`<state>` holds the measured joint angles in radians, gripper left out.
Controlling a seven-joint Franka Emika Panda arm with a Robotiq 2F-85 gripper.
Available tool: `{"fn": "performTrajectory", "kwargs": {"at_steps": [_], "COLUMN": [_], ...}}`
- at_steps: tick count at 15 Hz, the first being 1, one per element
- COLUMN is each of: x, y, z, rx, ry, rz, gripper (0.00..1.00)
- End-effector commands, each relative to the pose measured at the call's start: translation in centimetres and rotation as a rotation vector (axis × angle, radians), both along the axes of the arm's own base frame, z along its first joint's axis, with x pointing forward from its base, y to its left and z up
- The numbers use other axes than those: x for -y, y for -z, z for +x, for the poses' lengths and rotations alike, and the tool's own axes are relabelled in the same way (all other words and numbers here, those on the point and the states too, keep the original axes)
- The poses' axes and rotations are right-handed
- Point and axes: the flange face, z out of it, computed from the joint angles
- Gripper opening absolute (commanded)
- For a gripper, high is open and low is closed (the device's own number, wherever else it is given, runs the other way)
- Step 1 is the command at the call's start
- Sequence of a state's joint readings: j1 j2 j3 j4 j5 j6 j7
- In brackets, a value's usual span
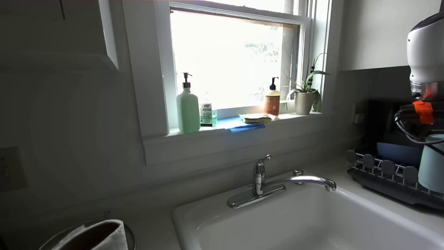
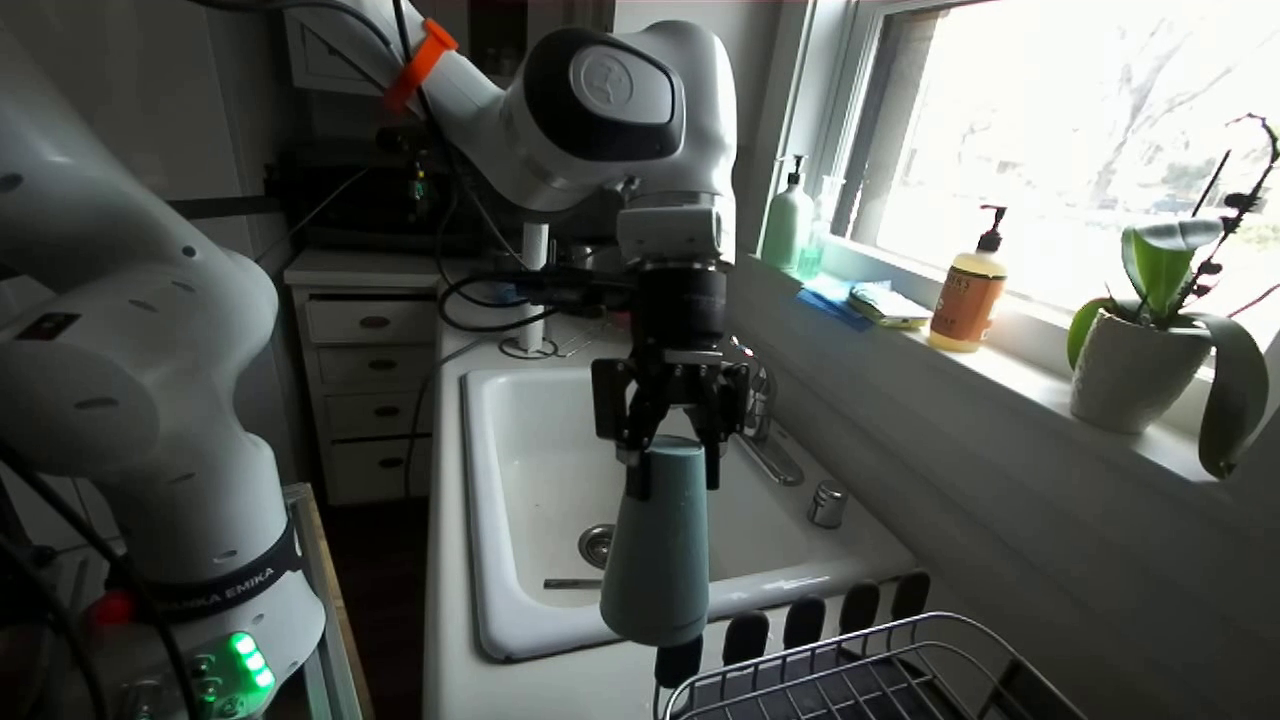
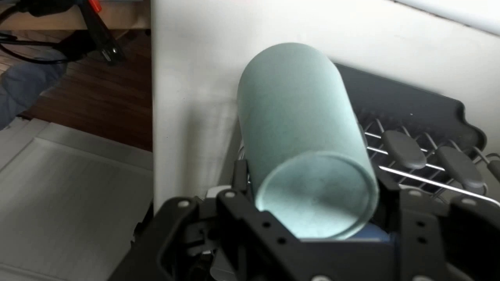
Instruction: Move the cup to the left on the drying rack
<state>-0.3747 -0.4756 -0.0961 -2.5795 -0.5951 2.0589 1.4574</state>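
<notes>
The pale blue-green cup (image 2: 660, 560) is upside down, narrow base up, and slightly tilted. It also shows in the wrist view (image 3: 293, 105) and at the right edge of an exterior view (image 1: 432, 163). My gripper (image 2: 676, 475) points down with one finger on each side of the cup's narrow end; the fingers look shut on it. In the wrist view the gripper (image 3: 312, 191) frames the cup's base. The cup's mouth is at the prongs on the sink-side edge of the drying rack (image 2: 860, 680). I cannot tell whether a prong is inside it.
The white sink (image 2: 485, 540) with its faucet (image 1: 258, 177) lies beside the rack. A dark blue dish (image 1: 399, 152) stands in the rack. Grey prongs (image 3: 404, 150) line its edge. The sill holds a green bottle (image 1: 188, 111), an orange soap bottle (image 2: 968, 300) and a plant (image 2: 1140, 370).
</notes>
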Motion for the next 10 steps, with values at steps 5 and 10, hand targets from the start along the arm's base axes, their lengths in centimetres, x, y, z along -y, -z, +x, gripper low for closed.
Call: {"fn": "performTrajectory", "kwargs": {"at_steps": [5, 10], "x": [0.2, 1.6], "y": [-4.4, -7.1], "z": [-0.5, 0.4], "rx": [0.035, 0.117], "ry": [-0.023, -0.024], "rz": [-0.015, -0.034], "gripper": [0.46, 0.46]}}
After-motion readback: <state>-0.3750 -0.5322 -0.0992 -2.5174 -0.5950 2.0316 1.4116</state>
